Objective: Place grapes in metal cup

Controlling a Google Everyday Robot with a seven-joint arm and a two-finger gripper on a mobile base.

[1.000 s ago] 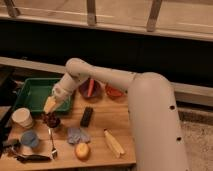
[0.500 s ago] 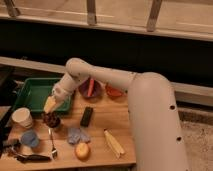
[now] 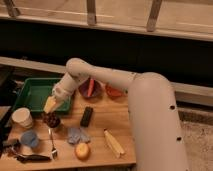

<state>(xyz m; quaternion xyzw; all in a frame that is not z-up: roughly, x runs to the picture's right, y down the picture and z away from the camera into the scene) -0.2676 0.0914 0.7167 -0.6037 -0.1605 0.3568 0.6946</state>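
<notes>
The grapes (image 3: 50, 120) are a small dark purple-red bunch at the top of the metal cup, just in front of the green tray. My gripper (image 3: 50, 105), with its yellowish tip, hangs directly above them, very close or touching; I cannot tell whether it holds them. The white arm reaches in from the right. A small pale cylindrical cup (image 3: 22, 118) stands upright to the left of the grapes, a short way apart from them and the gripper.
A green tray (image 3: 27, 92) lies behind the grapes. A dark red bowl (image 3: 89, 89) and a red item (image 3: 112, 92) sit at the back. A black block (image 3: 87, 116), blue cloth (image 3: 77, 134), orange fruit (image 3: 82, 150), yellow banana-like piece (image 3: 114, 143), fork (image 3: 52, 145) and light blue cup (image 3: 29, 139) lie in front.
</notes>
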